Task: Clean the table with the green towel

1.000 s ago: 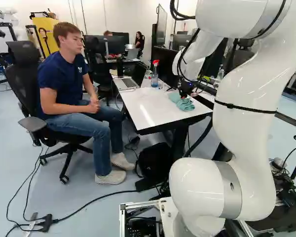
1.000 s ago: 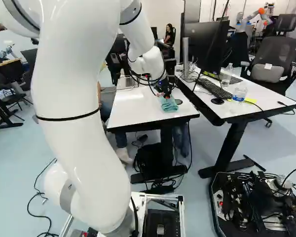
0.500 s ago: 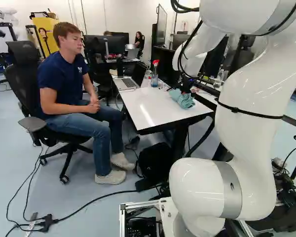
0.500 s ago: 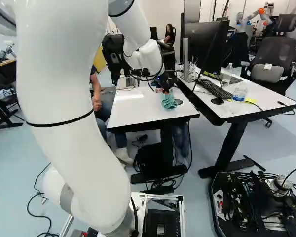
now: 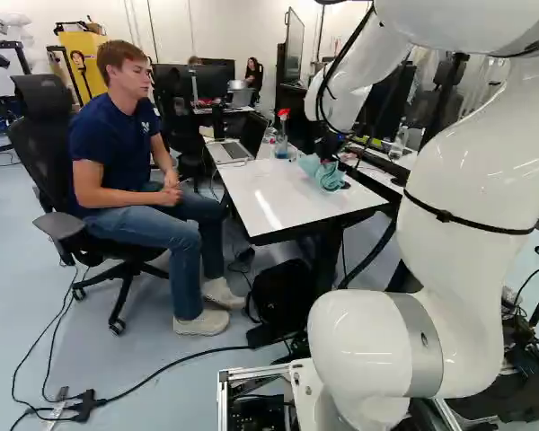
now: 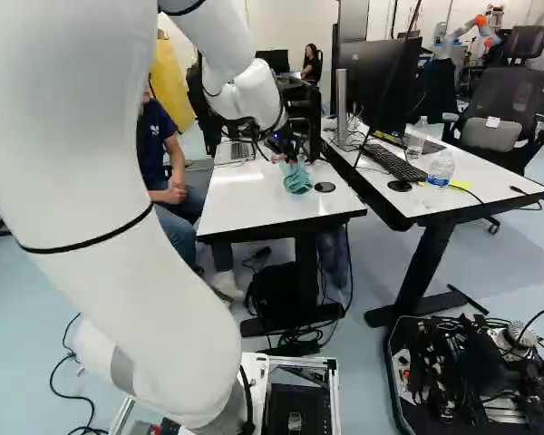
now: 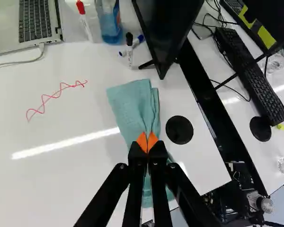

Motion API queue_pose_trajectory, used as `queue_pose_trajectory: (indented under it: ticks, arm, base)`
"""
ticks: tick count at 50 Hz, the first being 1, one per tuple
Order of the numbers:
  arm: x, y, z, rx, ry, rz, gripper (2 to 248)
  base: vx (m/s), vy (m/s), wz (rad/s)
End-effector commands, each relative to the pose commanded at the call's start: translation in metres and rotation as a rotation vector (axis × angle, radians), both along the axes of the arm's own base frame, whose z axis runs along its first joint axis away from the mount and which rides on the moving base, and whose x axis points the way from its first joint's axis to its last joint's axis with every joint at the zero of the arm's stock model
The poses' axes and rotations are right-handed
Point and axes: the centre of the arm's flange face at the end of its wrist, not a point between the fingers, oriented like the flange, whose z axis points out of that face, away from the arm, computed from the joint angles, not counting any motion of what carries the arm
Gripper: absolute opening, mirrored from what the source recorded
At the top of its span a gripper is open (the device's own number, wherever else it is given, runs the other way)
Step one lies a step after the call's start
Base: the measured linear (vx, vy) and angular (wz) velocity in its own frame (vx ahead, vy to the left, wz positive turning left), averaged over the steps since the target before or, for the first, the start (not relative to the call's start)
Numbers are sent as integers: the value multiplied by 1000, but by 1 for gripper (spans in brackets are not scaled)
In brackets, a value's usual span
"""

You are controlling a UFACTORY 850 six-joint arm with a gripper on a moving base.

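Nearest came the front edge of the counter [image 6: 245,207], the black disc [image 7: 179,130] just past it, right beside the green towel [image 7: 135,101]! And the pincer [image 7: 147,142] had that towel, orange pads clamped on its gathered middle, at the counter's near part. Light, soft, floppy stuff, surely unbreakable; a sound hold, though loose ends could fold under. Open white surface ran across to the red scribble [image 7: 44,100], while farther off the spray bottle [image 7: 110,26] and laptop [image 7: 37,23] fenced in the wiping room.
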Motion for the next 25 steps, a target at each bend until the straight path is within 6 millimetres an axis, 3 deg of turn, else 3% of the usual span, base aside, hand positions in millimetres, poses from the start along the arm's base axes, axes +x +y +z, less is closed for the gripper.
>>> queue_pose_trajectory:
  ticks: [25]
  arm:
    - [6,41,3,-1,-6,81,21]
  base:
    - [0,0,0]
